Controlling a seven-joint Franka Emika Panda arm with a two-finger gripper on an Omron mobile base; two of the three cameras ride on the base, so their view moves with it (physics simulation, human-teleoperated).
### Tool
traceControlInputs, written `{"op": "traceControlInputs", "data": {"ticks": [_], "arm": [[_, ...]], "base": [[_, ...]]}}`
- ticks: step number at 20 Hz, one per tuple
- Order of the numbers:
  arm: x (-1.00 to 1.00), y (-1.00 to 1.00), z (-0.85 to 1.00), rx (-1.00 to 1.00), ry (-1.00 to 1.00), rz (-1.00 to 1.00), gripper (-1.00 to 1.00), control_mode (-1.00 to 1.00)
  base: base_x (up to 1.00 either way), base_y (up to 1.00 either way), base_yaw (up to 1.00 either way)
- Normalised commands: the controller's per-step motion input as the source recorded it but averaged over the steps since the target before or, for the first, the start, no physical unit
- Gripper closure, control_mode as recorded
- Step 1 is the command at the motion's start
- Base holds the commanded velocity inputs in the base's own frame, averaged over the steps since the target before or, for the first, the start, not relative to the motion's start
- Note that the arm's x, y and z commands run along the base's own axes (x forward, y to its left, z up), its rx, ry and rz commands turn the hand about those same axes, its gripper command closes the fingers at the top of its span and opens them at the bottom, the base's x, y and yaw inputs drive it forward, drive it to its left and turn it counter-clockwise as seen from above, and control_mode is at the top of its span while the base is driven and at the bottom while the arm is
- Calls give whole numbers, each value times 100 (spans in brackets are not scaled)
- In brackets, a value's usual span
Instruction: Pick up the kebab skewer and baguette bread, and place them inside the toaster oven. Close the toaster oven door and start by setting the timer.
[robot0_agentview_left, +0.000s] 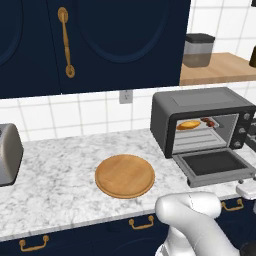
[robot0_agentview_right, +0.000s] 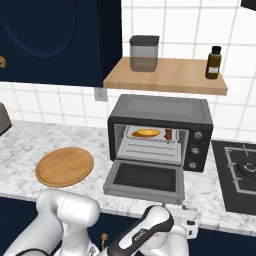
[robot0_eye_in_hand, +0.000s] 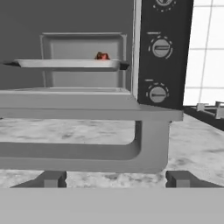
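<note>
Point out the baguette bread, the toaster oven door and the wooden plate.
baguette bread (robot0_agentview_right: 145, 133): right base view, middle of the loaf.
toaster oven door (robot0_agentview_right: 145, 178): right base view, glass pane of the dropped door.
wooden plate (robot0_agentview_left: 124, 175): left base view, centre of its top.

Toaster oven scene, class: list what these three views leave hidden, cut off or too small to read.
- Hand: hand view, fingertips cut by the bottom edge.
- Toaster oven knobs: left base view, markings too small.
- Kebab skewer: hand view, mostly behind the tray rim.
- Slot toaster: left base view, cut by the left edge.
</note>
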Motion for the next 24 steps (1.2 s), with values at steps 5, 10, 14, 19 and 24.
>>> {"op": "traceControlInputs", "data": {"ticks": [5, 10, 14, 19, 24], "arm": [[16, 31, 53, 0, -8, 0, -100, -100], [15, 24, 55, 0, -7, 0, -100, -100], [17, 24, 32, 0, -5, 0, -100, -100], [33, 26, 30, 0, -4, 0, -100, -100], [39, 22, 39, 0, -8, 0, -100, -100]], "base": [[0, 0, 0], [0, 0, 0], [0, 0, 0], [0, 0, 0], [0, 0, 0]]}}
